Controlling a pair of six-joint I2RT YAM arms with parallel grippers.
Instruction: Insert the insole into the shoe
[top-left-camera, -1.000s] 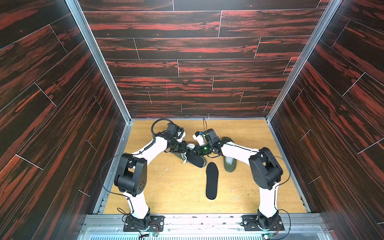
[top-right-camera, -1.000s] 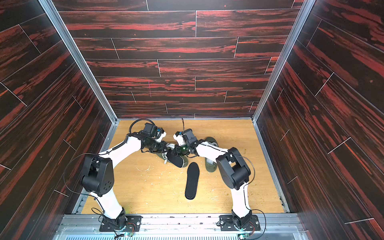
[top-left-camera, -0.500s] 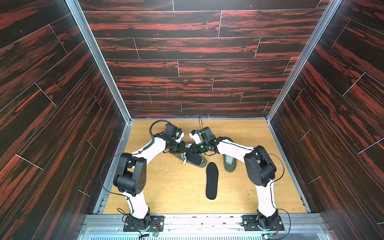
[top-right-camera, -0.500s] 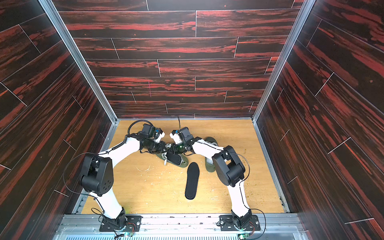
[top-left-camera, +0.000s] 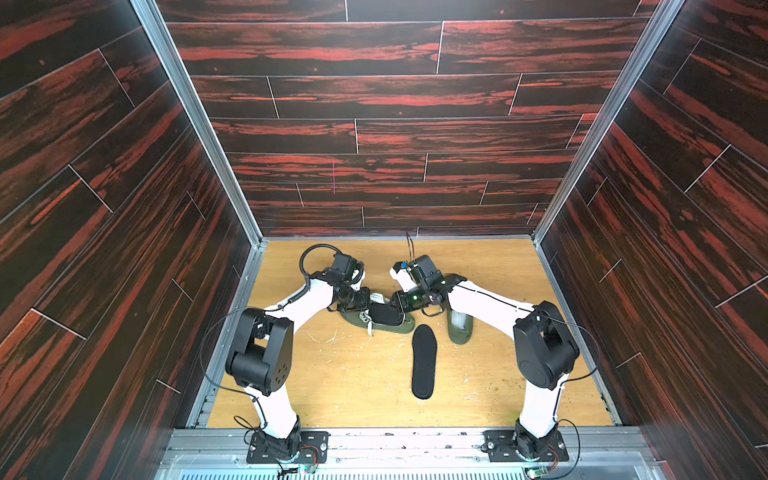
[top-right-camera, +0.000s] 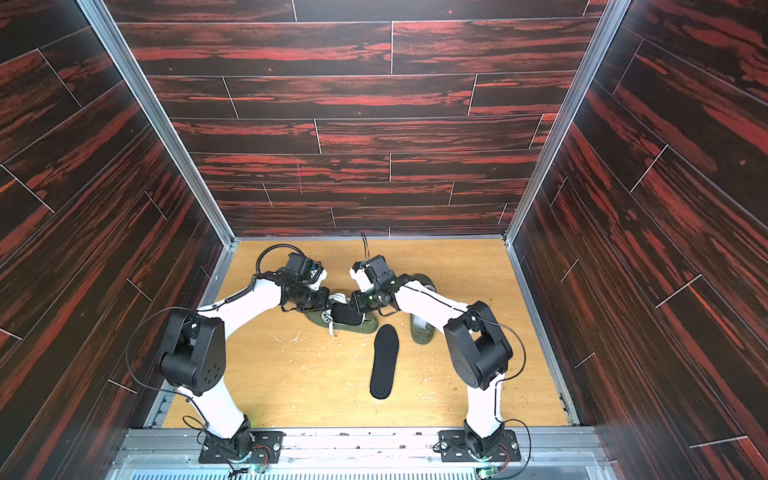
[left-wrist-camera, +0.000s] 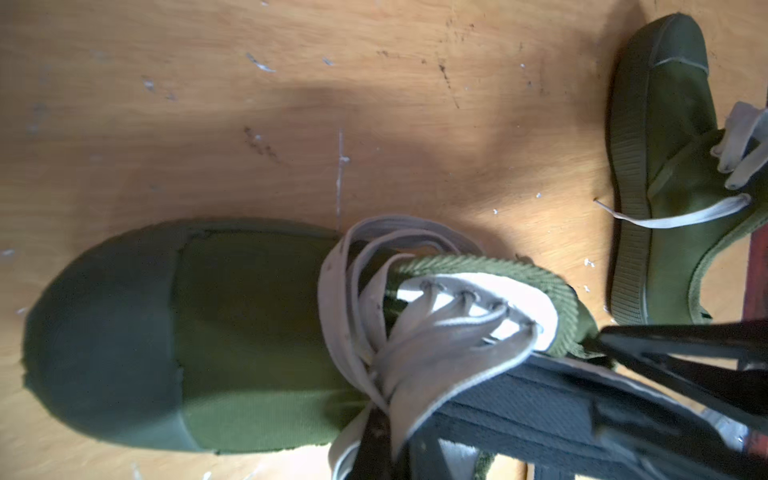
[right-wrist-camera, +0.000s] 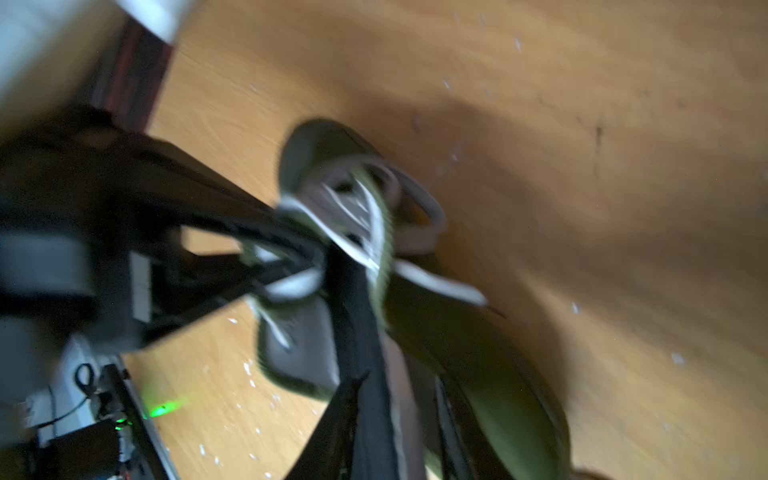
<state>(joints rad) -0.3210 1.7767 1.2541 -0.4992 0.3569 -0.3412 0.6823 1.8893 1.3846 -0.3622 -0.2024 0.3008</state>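
Note:
A green canvas shoe (top-left-camera: 395, 326) (left-wrist-camera: 208, 332) lies on the wooden floor between both arms. A black insole (top-left-camera: 386, 313) (left-wrist-camera: 519, 407) sticks out of its opening at a slant, heel end up. My left gripper (top-left-camera: 365, 305) (left-wrist-camera: 382, 419) is shut on the shoe's white-lined tongue and laces, pulling the opening wide. At the insole's raised heel end is my right gripper (top-left-camera: 401, 301) (right-wrist-camera: 397, 382), its fingers apart on either side of the insole (right-wrist-camera: 365, 365). The right wrist view is blurred.
A second black insole (top-left-camera: 424, 361) (top-right-camera: 384, 361) lies flat on the floor in front of the shoe. Partly under my right forearm stands a second green shoe (top-left-camera: 459, 330) (left-wrist-camera: 673, 166). Dark wood-pattern walls enclose the floor on three sides.
My right gripper's jaws have parted around the insole's heel end, and its wrist has shifted slightly away from the left arm. The left gripper has kept its hold on the tongue.

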